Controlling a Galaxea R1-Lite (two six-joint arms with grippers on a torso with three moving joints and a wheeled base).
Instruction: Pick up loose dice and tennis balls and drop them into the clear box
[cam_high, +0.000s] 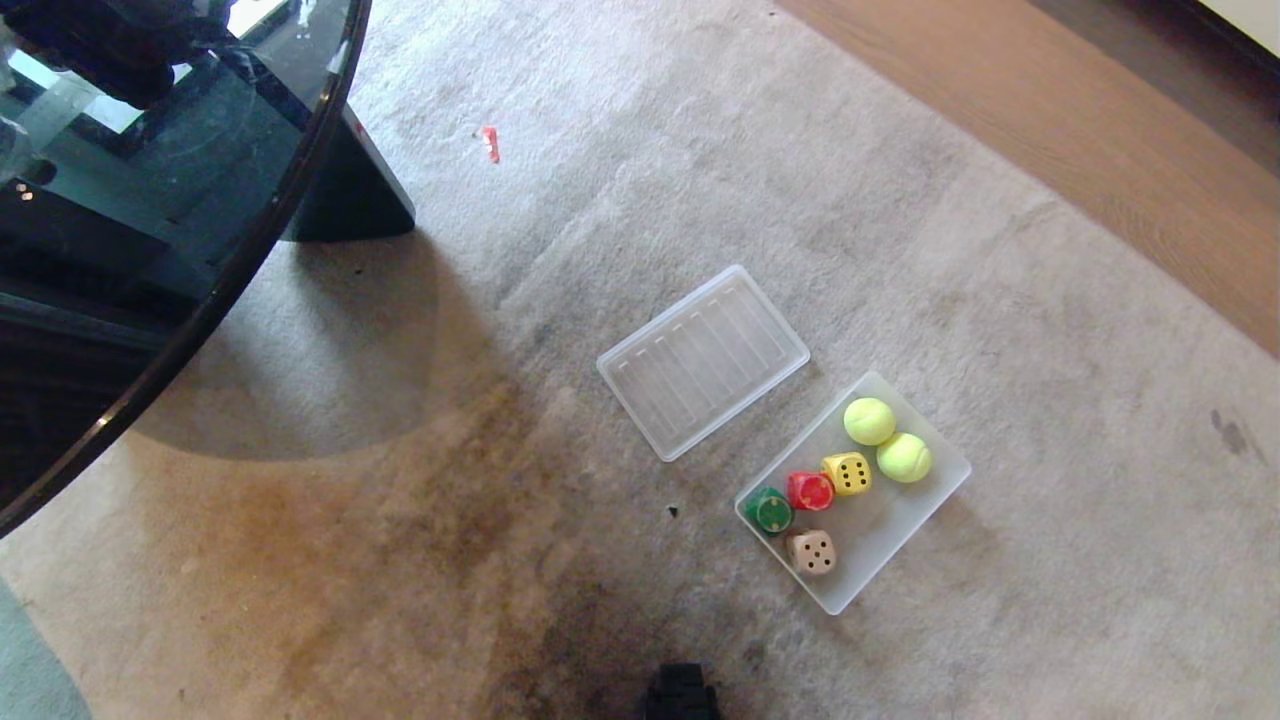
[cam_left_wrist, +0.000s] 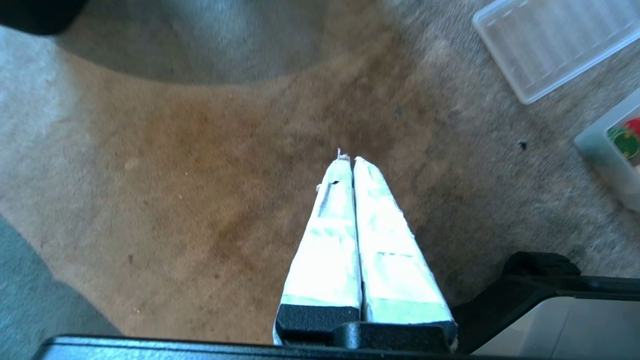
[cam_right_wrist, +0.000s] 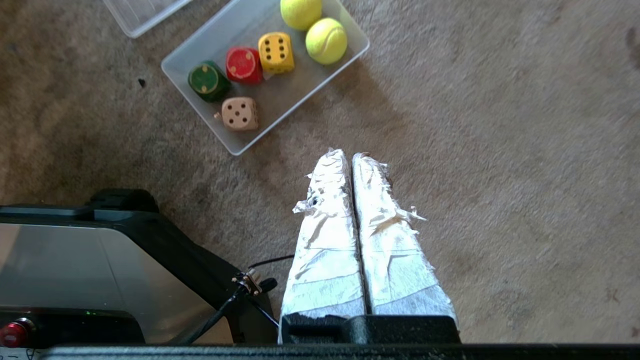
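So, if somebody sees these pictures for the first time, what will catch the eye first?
Probably the clear box on the grey carpet, holding two tennis balls beside four dice in yellow, red, green and beige. Next, the flat ribbed lid lying just beside it, and the dark glass table at the left.

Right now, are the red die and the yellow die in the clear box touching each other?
Touching. In the right wrist view the red die and yellow die sit edge to edge inside the clear box, no floor showing between them; the head view agrees.
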